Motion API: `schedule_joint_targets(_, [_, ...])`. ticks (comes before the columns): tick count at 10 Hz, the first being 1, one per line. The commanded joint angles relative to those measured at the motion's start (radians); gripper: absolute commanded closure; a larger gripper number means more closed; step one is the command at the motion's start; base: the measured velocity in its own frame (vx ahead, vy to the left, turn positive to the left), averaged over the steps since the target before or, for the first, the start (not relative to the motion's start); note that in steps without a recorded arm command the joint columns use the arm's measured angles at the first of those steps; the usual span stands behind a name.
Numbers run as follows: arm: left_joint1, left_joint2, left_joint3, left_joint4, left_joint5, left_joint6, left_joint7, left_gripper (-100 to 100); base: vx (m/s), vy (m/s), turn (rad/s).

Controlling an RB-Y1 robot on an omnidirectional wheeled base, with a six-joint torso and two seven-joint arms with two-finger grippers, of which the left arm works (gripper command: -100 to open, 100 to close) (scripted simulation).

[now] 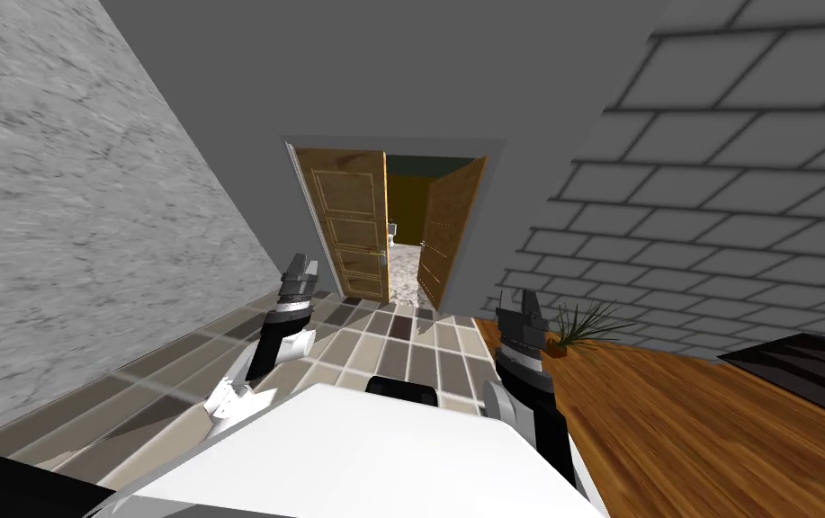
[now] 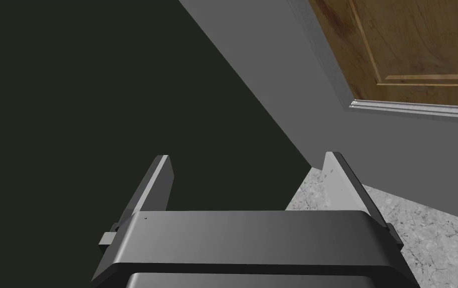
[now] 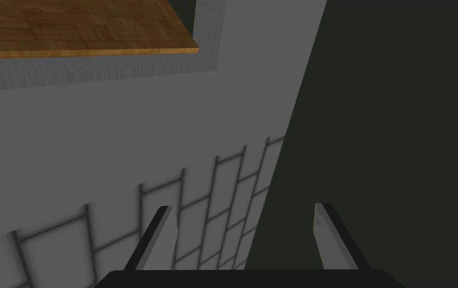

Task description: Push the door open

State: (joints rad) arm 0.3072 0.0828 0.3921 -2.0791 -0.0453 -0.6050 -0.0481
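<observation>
A wooden double door stands at the end of the corridor ahead. Its left leaf (image 1: pixel 353 220) looks shut in the grey frame, with a small handle near its inner edge. The right leaf (image 1: pixel 446 229) is swung partly away, leaving a gap onto a speckled floor beyond. My left gripper (image 1: pixel 299 267) is raised, open and holding nothing, well short of the door; a corner of the left leaf (image 2: pixel 412 45) appears past my left gripper (image 2: pixel 246 175). My right gripper (image 1: pixel 524 304) is also raised, and my right gripper (image 3: pixel 242 225) is open and holding nothing.
A grey marbled wall (image 1: pixel 68 225) runs along my left, a tiled grey wall (image 1: pixel 725 180) along my right. A small potted plant (image 1: pixel 581 328) stands on the wooden floor right of my right arm. A dark sofa stands further right. Tiled floor (image 1: pixel 401 342) leads to the door.
</observation>
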Motion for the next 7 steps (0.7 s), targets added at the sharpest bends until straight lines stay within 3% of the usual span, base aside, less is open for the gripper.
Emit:
schedule_joint_targets(1, [-0.016, 0.003, 0.034, 0.019, -0.009, -0.001, 0.001, -100, 0.03, 0.085, -0.245])
schedule_joint_targets(7, [-0.088, 0.012, 0.157, 0.088, -0.047, 0.011, -0.002, -100, 0.033, 0.098, -0.205])
